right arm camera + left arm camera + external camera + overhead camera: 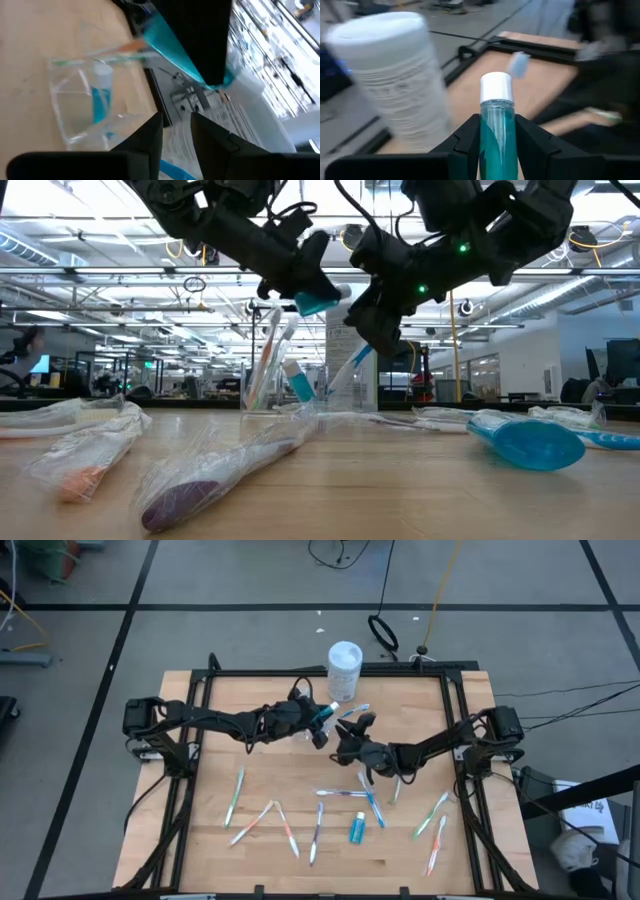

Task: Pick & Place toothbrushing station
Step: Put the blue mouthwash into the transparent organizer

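Station Loading: Partly Complete

The clear cup near the back edge of the desk already contains a toothpaste tube and several toothbrushes. The left gripper hovers above it, jaws clenched on a teal toothpaste tube. The right gripper is just beside; its jaw state cannot be determined. Many toothbrushes and one tube remain loose on the desk

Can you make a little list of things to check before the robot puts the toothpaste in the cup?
1. Left gripper shut on the toothpaste tube: ok.
2. Tube's white cap on: ok.
3. Clear plastic cup upright on the table: ok.
4. Room left in the cup, which already holds a tube and toothbrushes: cannot tell.
5. Right gripper out of the way: not ok, it hangs close by the cup.
6. White tub clear of the path: ok.
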